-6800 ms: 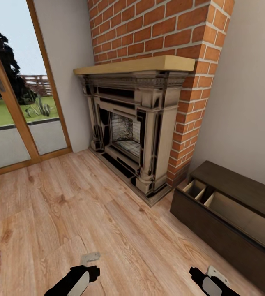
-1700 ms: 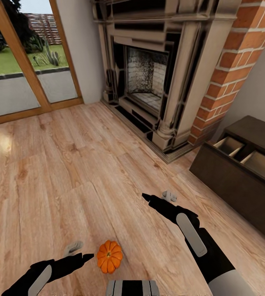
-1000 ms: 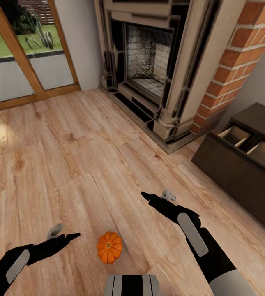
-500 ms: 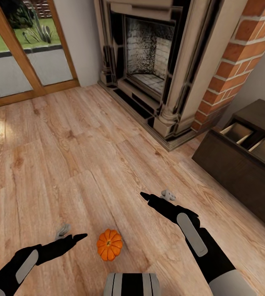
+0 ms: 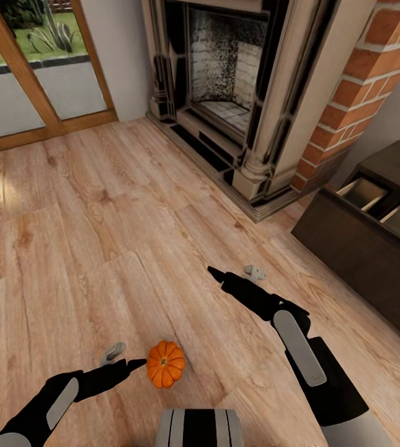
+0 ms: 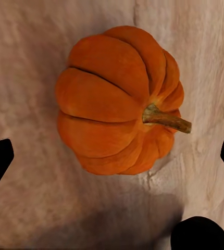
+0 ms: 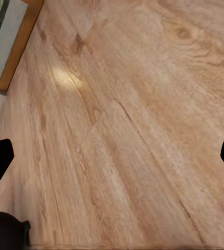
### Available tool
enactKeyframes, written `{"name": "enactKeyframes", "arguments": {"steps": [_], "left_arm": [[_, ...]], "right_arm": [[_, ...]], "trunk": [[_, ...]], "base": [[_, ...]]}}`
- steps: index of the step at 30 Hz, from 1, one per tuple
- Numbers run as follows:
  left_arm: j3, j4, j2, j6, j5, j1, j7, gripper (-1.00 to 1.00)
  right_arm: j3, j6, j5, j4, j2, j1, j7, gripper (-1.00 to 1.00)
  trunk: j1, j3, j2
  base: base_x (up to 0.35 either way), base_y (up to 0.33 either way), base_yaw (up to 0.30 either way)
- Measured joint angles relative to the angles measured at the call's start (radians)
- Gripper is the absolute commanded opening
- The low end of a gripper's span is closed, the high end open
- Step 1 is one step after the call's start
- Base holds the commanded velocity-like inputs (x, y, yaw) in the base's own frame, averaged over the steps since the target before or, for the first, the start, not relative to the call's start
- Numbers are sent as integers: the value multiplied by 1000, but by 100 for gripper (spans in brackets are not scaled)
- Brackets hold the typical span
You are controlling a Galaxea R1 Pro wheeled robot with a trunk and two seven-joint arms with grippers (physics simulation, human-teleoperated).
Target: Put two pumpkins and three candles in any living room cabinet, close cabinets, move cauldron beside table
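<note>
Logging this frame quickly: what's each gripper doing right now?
Left gripper: open, empty, pumpkin on the floor just beyond its fingertips.
Right gripper: open, empty, above bare floor.

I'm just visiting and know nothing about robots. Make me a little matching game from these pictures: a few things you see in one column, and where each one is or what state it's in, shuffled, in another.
Things:
1. pumpkin
2. left gripper
3. right gripper
4. cabinet

Places or states:
A. open, held over bare floor planks, nothing between its fingers
B. dark brown, against the wall beside the brick fireplace, with its pale compartments showing
C. orange, resting on the wooden floor
D. open, right beside the pumpkin

Pairs: 1-C, 2-D, 3-A, 4-B
</note>
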Motion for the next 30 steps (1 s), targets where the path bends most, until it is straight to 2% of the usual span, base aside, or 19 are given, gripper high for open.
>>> {"name": "enactKeyframes", "arguments": {"steps": [9, 30], "left_arm": [[3, -12, 0, -1, -3, 0, 5, 100], [8, -21, 5, 0, -2, -2, 5, 100]], "right_arm": [[2, 22, -3, -12, 0, 0, 28, 100], [4, 20, -1, -7, 4, 0, 29, 100]], "trunk": [[4, -35, -2], [4, -35, -2]], "base": [[0, 0, 0], [0, -34, 0]]}}
